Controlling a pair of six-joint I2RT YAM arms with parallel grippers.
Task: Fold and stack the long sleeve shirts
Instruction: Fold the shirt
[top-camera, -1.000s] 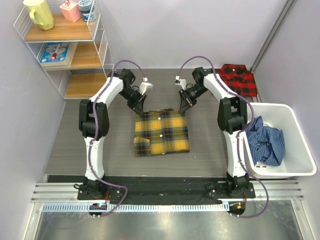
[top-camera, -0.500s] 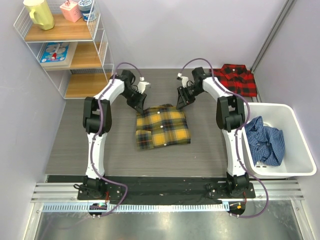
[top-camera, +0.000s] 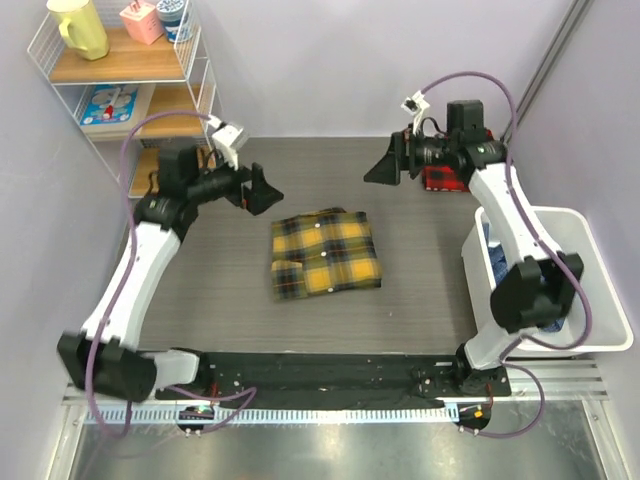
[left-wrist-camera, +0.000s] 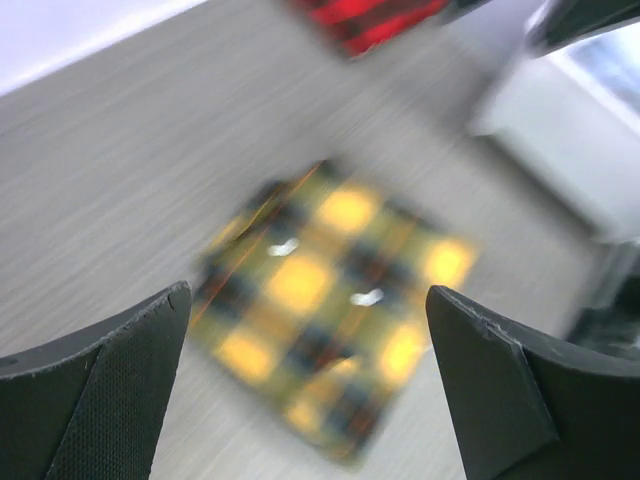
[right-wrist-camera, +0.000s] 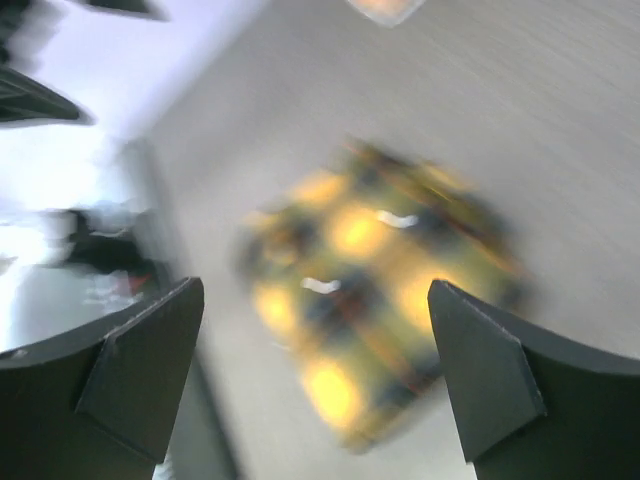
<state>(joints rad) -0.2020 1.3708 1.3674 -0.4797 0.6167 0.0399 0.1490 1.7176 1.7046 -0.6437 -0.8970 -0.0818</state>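
Observation:
The yellow plaid long sleeve shirt lies folded in a rough square in the middle of the table, free of both grippers. It looks blurred in the left wrist view and the right wrist view. The red-and-black shirt lies at the back right, mostly hidden behind the right arm; its edge shows in the left wrist view. My left gripper hangs open and empty above and left of the yellow shirt. My right gripper hangs open and empty above and right of it.
A white bin holding a crumpled blue shirt stands at the right edge. A wire shelf unit with a yellow jug and small items stands at the back left. A black strip and rail run along the near edge.
Both grippers opened and let go of the yellow shirt's far edge. Both arms rose and swung outward, away from it. The shirt stays folded where it was laid.

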